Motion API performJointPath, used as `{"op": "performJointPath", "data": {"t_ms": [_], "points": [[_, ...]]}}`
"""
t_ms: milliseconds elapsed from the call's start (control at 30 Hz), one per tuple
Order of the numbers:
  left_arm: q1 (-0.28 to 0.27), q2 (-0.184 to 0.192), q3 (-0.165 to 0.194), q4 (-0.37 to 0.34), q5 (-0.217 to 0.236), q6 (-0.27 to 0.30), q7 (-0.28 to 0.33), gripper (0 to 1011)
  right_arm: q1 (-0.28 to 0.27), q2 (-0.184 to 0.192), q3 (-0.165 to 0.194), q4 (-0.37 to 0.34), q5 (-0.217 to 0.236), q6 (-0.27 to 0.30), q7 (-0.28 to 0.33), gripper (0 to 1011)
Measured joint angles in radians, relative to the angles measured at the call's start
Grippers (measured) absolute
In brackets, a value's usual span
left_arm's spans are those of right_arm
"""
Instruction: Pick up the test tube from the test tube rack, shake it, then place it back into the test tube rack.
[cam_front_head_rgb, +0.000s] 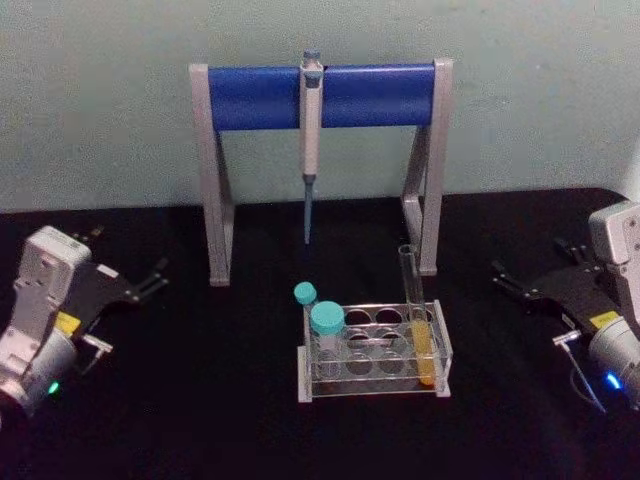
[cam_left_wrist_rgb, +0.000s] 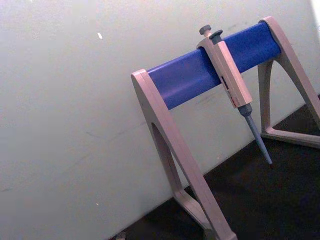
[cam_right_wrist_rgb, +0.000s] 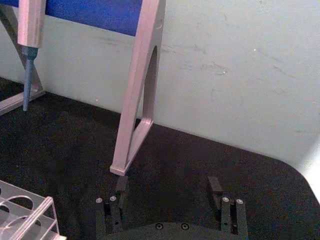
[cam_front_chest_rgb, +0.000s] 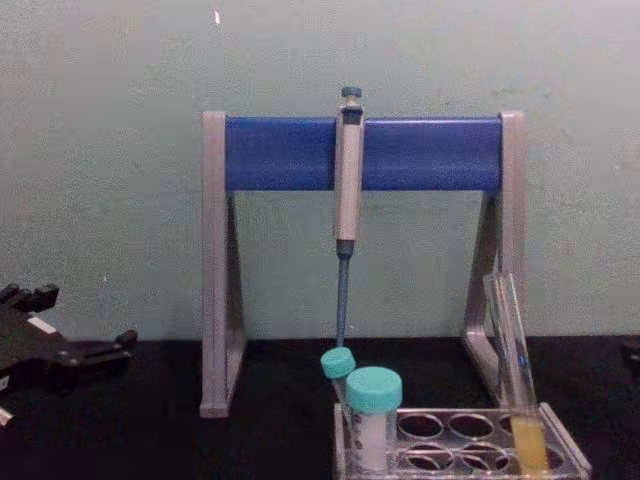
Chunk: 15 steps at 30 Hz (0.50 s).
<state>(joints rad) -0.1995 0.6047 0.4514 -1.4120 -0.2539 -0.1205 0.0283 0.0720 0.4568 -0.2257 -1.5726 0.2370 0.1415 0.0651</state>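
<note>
We see test tube (cam_front_head_rgb: 420, 330) leaning in test tube rack (cam_front_head_rgb: 443, 352) right end; left gripper (cam_front_head_rgb: 150, 283) (far left) jaws unclear, right gripper (cam_right_wrist_rgb: 170, 187) spread, empty.

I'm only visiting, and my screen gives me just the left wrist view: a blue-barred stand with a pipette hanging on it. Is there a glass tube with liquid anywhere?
Observer: Yes. The test tube stands in the test tube rack, at its right end, with yellow-orange liquid in its lower part.
Operator: Is anything holding it?
Observer: No. The left gripper and the right gripper sit far out to either side of the rack, and the right one is open.
Operator: Anything else in that rack?
Observer: Two teal-capped tubes, at its left end.
</note>
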Motion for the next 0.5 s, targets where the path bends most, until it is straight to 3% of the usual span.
{"op": "performJointPath", "data": {"t_ms": [500], "points": [[0.000,0.000,0.000,0.000,0.000,0.000,0.000,1001,-0.001,0.001,0.000,-0.001,0.000,-0.002,-0.001,1000]]}}
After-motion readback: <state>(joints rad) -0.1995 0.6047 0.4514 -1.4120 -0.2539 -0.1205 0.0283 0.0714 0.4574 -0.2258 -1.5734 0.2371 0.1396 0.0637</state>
